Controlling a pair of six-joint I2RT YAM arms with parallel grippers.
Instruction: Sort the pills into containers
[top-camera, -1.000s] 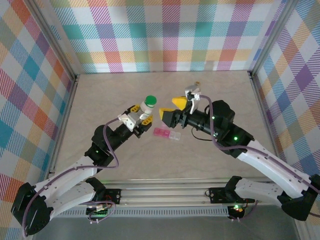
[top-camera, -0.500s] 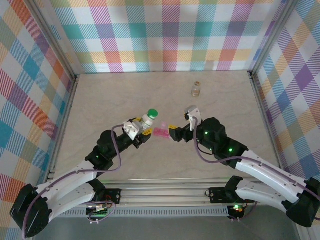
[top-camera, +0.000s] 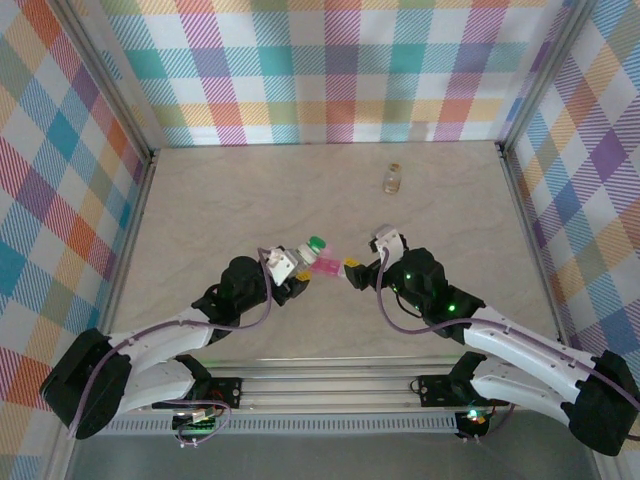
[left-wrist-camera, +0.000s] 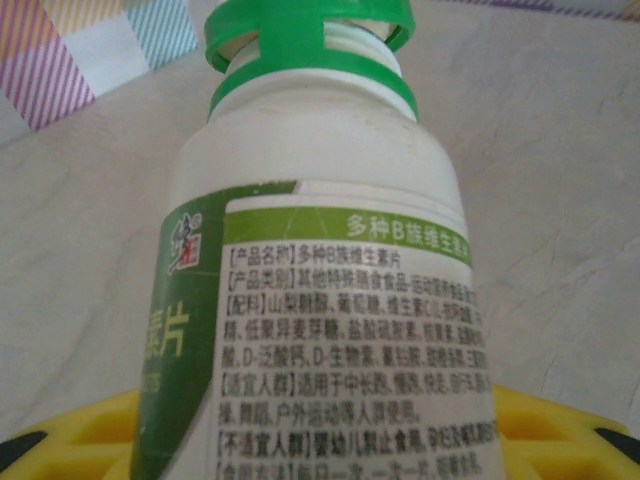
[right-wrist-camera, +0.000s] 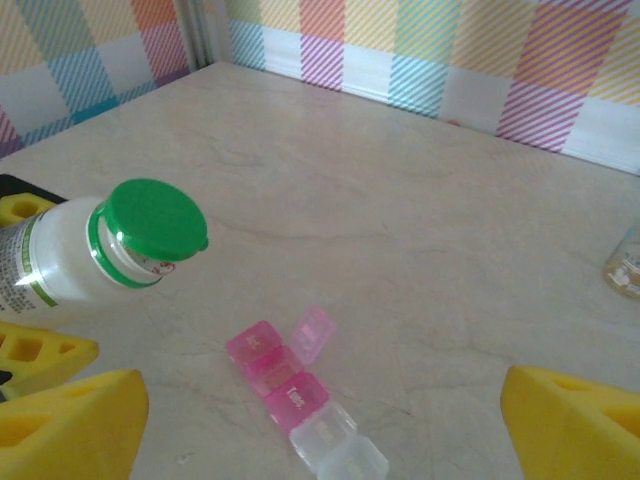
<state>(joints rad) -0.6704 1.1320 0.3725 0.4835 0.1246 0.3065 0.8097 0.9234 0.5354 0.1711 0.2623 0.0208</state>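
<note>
Above the worktop (top-camera: 200, 200), the left tool (top-camera: 296, 262) clenches the white bottle (right-wrist-camera: 70, 265), tilted toward the pink pill box (right-wrist-camera: 295, 395), green cap (right-wrist-camera: 153, 220) flipped open. The right tool (top-camera: 353, 272) hangs spread wide near that box (one lid flipped up). The amber bottle (top-camera: 392, 178) sits well apart. Sorting looks barely begun.

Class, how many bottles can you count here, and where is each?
2. The green-capped white bottle is held tilted in the left gripper; the small amber bottle sits apart, far back on the right.
</note>
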